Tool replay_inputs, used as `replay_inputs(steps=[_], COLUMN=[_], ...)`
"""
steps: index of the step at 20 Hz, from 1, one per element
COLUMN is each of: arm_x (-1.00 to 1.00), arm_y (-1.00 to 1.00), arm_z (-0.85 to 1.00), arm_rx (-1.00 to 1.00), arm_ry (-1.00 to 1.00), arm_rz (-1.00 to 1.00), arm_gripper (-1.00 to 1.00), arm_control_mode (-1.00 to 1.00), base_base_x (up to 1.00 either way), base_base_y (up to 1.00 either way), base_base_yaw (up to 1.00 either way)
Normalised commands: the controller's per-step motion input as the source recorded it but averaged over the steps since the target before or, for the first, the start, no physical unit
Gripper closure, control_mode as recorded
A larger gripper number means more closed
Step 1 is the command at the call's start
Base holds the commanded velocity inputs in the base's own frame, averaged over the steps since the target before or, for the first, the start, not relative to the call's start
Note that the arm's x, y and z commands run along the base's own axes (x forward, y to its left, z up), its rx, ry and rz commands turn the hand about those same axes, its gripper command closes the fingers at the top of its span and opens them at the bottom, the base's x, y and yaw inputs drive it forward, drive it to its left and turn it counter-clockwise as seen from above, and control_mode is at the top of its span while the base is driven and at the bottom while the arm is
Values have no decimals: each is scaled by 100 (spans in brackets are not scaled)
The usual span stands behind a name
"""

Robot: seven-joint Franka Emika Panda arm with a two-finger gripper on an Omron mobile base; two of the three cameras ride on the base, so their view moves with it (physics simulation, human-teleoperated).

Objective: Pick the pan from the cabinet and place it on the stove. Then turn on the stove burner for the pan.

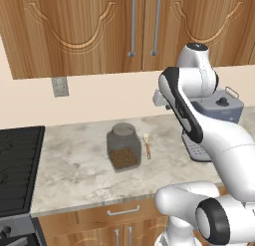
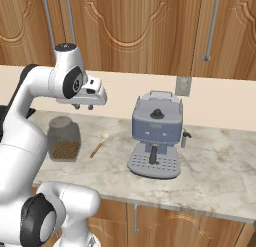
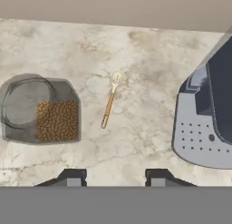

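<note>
Two dark fingertips [image 3: 72,177] of the end effector [image 3: 113,178] rise at the bottom of the hand view, standing apart with bare marble between them and nothing in their grasp. Above them in that view, the table [image 3: 149,60] carries a glass jar [image 3: 43,110] of brown pellets at the left, a small wooden spoon [image 3: 110,104] at the centre, and the grey base of an espresso machine [image 3: 199,137] at the right.

From the left base view, the white arm climbs from the lower right and the end effector hangs over the table near the frame's middle right, in front of the espresso machine. The jar and spoon sit just below and left of it.

At the top of the frame the cabinet [image 1: 89,26] has both doors closed, well above the end effector. The pan cannot be seen. At the lower left edge lies the stove [image 1: 15,165], its grates black, well apart from the end effector.
</note>
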Motion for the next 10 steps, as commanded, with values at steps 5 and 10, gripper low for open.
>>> replay_inputs(steps=[5, 10], arm_x=[-21, -63], arm_y=[2, 15], arm_z=[0, 2], arm_rx=[0, 2], arm_ry=[-8, -36], arm_rz=[0, 7], arm_gripper=[-100, -100], arm_control_mode=[-100, -100], base_base_x=[0, 0], base_base_y=[0, 0], base_base_yaw=[0, 0])
